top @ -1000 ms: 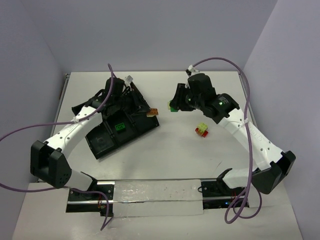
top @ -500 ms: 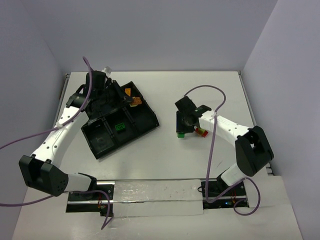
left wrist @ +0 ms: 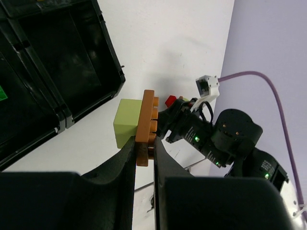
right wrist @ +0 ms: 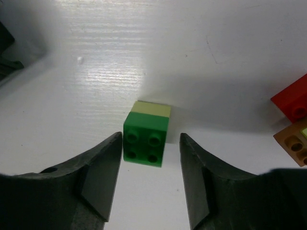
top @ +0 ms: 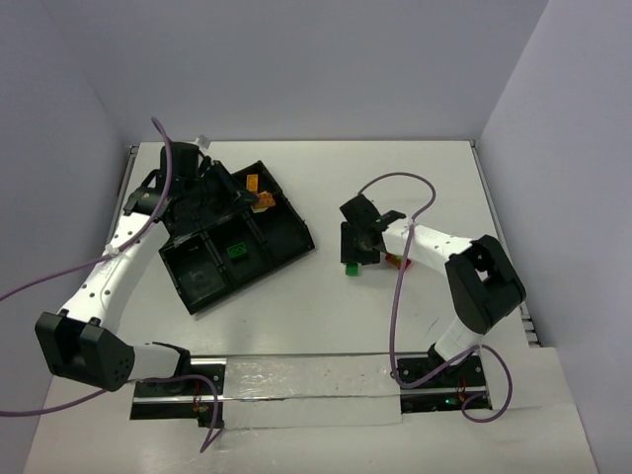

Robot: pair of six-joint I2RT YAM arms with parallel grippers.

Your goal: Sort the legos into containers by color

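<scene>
My left gripper (left wrist: 144,146) is shut on an orange lego (left wrist: 145,120) with a yellow-green brick (left wrist: 127,122) stuck to its side. In the top view the left gripper (top: 259,200) hangs over the back right containers of the black tray (top: 296,243). A green lego (right wrist: 146,141) stacked on a pale yellow-green one rests on the table between the fingers of my right gripper (right wrist: 149,143), which is open with a gap on each side. From above, this green lego (top: 351,268) lies just under the right gripper (top: 354,255).
A green brick (top: 237,251) lies in a middle container and an orange one (top: 253,183) in a back container. A red brick (right wrist: 292,98) and an orange-brown one (right wrist: 293,141) sit just right of the right gripper. The tray's open top faces the left wrist.
The right arm swung toward the near side, came down to the table with the green stack and opened its jaws. The left arm carried the orange lego back over the tray's rear containers.
</scene>
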